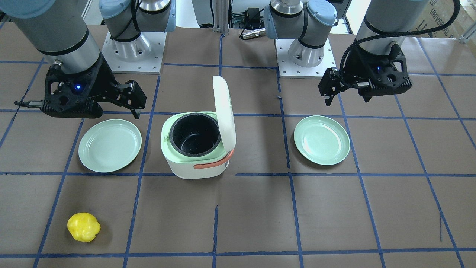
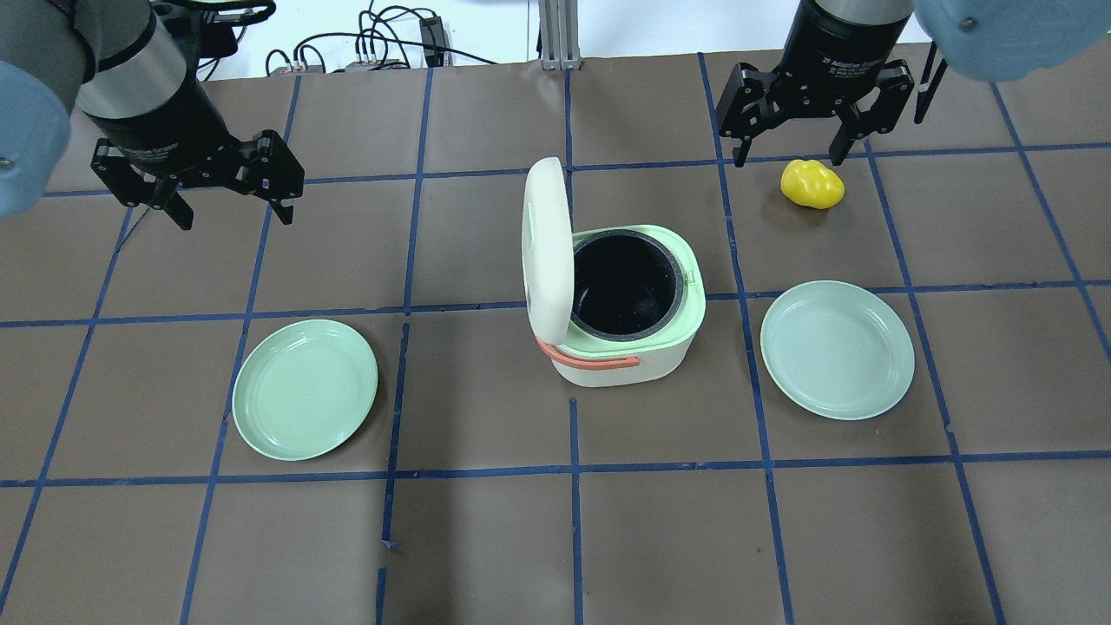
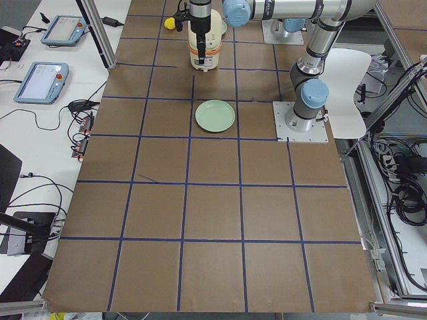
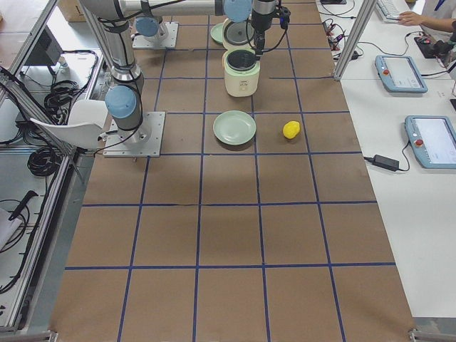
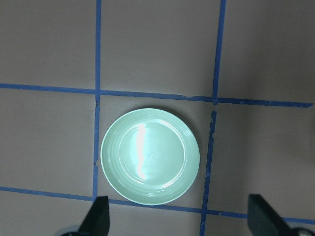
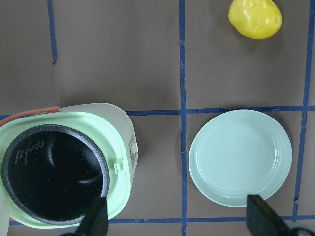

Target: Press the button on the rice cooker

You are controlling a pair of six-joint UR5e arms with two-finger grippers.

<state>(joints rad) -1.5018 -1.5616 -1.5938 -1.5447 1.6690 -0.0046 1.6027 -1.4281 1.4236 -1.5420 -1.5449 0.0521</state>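
Centrally in the overhead view, the rice cooker [image 2: 621, 365] stands on the table [image 2: 486, 538], lid [image 2: 545, 252] upright. The left gripper [image 2: 235, 213] and right gripper [image 2: 788, 154] hover toward the upper corners, jaws wide apart, empty. A sideways press would likely shove the cooker.

"2F Adaptive" on right hand [image 2: 788, 158]; "UNIVERSAL" on cardboard box [image 1: 444, 23]

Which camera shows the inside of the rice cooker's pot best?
Right wrist view: the inner pot is close, its markings visible. Overhead and front-facing views show it smaller beside the raised lid; side views, barely; left wrist view, not at all.
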